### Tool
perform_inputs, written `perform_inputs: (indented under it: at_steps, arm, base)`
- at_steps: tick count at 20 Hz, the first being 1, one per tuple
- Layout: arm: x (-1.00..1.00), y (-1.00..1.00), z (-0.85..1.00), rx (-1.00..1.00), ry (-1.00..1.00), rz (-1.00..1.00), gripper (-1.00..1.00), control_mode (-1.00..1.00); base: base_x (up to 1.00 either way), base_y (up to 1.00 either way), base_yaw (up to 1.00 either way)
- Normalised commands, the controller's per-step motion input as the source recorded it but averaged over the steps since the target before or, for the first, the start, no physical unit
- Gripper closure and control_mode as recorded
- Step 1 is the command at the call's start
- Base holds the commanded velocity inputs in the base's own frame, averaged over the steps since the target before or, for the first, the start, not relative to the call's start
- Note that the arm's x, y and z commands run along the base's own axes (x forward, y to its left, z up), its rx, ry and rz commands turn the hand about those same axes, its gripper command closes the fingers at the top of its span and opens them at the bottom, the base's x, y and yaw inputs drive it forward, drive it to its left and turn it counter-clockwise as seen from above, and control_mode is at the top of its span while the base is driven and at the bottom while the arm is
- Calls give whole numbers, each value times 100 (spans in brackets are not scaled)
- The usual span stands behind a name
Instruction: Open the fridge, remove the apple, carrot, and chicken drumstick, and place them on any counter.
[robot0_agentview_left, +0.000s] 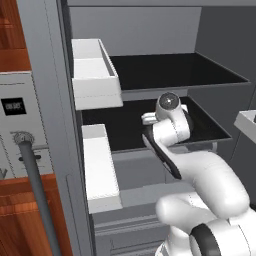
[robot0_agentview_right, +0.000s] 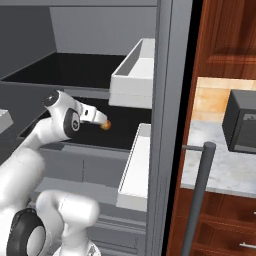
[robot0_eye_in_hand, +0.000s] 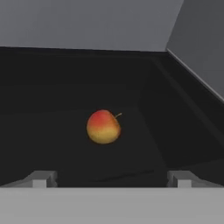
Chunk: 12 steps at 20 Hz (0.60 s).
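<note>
Fridge (robot0_agentview_left: 55, 125) doors open. Apple (robot0_eye_in_hand: 103, 127) sits on the fridge's lower black shelf (robot0_agentview_left: 125, 127), around the middle of its depth. Gripper (robot0_eye_in_hand: 111, 178) jaws spread wide, just short of the apple, nothing held.

From the left base camera my own arm blocks the middle of the lower black shelf (robot0_agentview_left: 125, 127), so I can't see what lies past the wrist. From the right, the apple (robot0_agentview_right: 106, 125) is a small orange speck half behind the hand, too small to make out. The fingers (robot0_eye_in_hand: 41, 179) show as two stubs cut by the hand camera's bottom edge. The fridge (robot0_agentview_left: 50, 100) runs off every frame, and the table (robot0_agentview_right: 220, 150) is cut at the right edge.
</note>
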Motion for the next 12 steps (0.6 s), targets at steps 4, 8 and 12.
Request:
perform_inputs:
  at_steps: [4,8,12]
  arm:
    - [31,-1,-36,0,-1,0,-100,-100]
    - [23,-4,-58,0,-5,0,-100,-100]
    - [43,-22,-18,0,-3,0,-100,-100]
  base:
    - [0,0,0]
    - [0,0,0]
    - [0,0,0]
